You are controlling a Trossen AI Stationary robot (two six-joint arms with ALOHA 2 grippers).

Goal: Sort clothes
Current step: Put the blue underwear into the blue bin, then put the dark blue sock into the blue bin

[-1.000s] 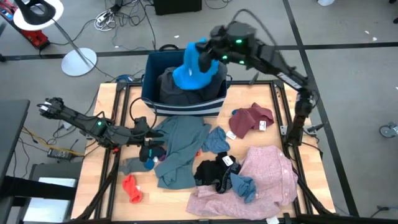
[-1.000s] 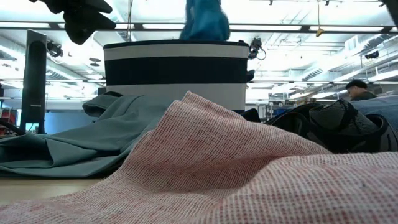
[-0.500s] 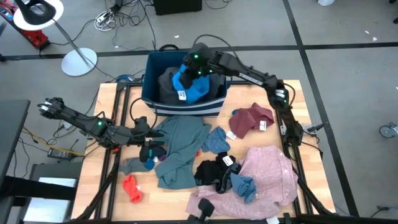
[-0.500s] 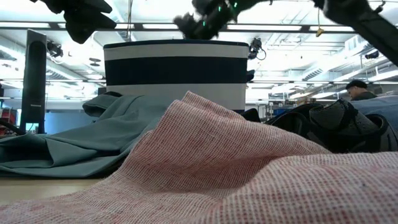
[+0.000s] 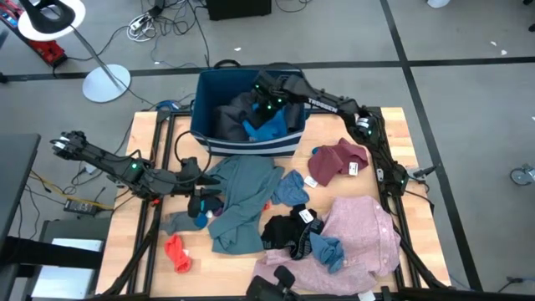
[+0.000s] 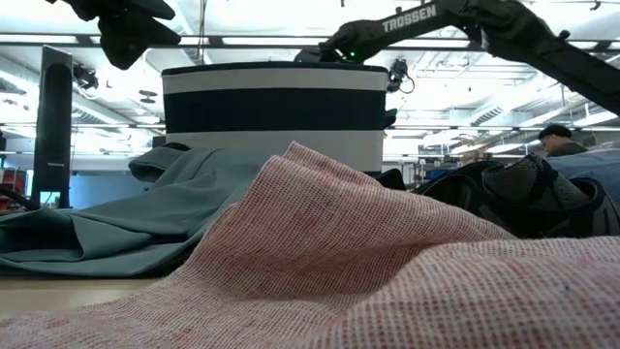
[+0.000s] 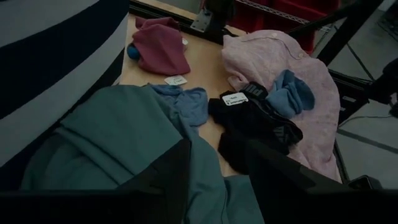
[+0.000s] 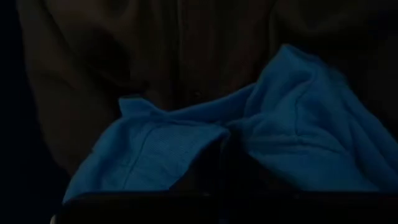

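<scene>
A: The right claw (image 5: pixel 266 107) is down inside the bin (image 5: pixel 203 138) at the far edge of the counter (image 5: pixel 150 267). It is clenched on the blue garment (image 5: pixel 266 130), which lies on a dark grey piece (image 5: pixel 230 113).

B: How should it finish this step well?

A: I think it should let go only when the cloth rests fully inside the walls, then rise straight up so that no fold comes out with the fingers.

B: And the left claw (image 7: pixel 214 180)?

A: It waits well up near the left edge, part open, above the teal-grey garment (image 5: pixel 238 196). It holds nothing.

B: What differs from a second ago?

A: Then the blue garment hung high over the bin from the right claw. Now it has gone down into the bin. The left arm has not moved, and the pink shirt (image 5: pixel 359 234), the maroon piece (image 5: pixel 338 159) and the black piece (image 5: pixel 284 232) lie as before.
</scene>
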